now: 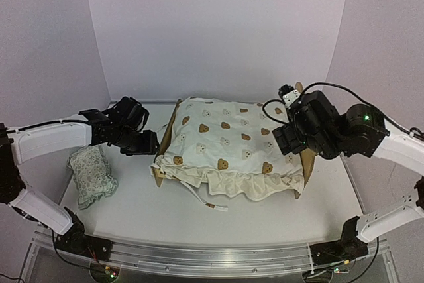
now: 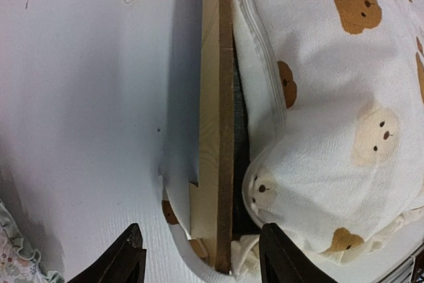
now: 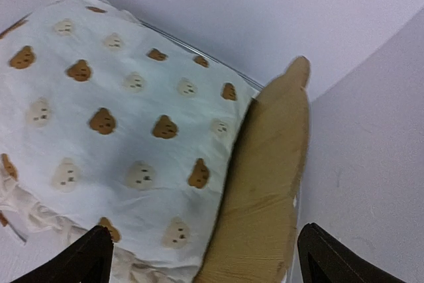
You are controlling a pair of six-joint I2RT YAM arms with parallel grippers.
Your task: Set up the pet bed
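Note:
The pet bed [image 1: 167,130] stands mid-table, a light plywood frame with a cream bear-print cover [image 1: 225,140] draped over it. My left gripper [image 1: 147,144] is at the bed's left end. In the left wrist view its jaws [image 2: 202,253] stand open on either side of the low end board [image 2: 215,130], touching neither face; the dark base shows in the gap beside the board. My right gripper [image 1: 283,138] hovers at the right end. Its jaws [image 3: 205,256] are wide open over the rounded headboard [image 3: 265,183] and the edge of the cover [image 3: 119,124], holding nothing.
A small pale floral pillow [image 1: 91,173] lies on the table left of the bed, below my left arm; its ruffle shows in the left wrist view [image 2: 13,260]. A cover tie [image 1: 205,201] trails onto the table in front of the bed. Walls close in at back and sides.

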